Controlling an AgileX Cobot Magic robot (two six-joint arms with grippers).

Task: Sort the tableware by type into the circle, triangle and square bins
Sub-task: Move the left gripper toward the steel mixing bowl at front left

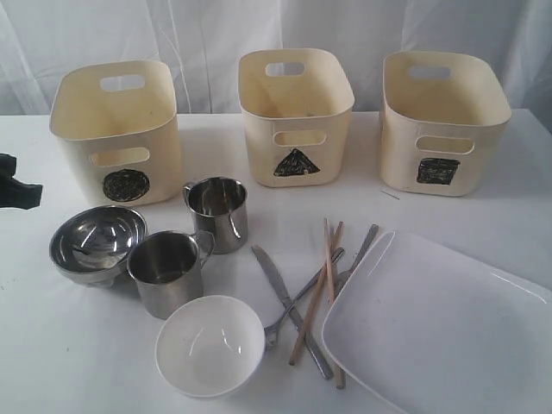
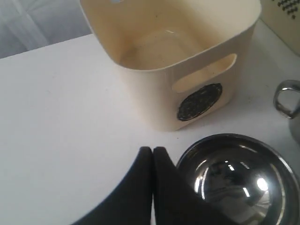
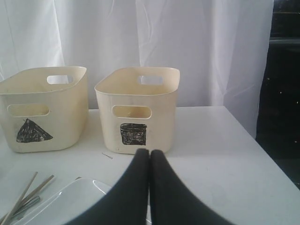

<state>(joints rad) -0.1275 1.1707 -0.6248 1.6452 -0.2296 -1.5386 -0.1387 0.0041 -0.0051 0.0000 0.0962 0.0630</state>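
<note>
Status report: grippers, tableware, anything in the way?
Left gripper shut, empty, by steel bowl. Right gripper shut, empty. Nothing binned; circle bin empty. Cutlery crossed in a heap.

The work surface is a white table point(image 1: 517, 216), evenly lit. A white pleated curtain point(image 1: 207, 34) hangs along its far edge. A black panel point(image 3: 283, 84) stands beside the curtain.

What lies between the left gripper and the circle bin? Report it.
Only bare table, as the left wrist view shows, separates the left gripper from the circle bin.
</note>
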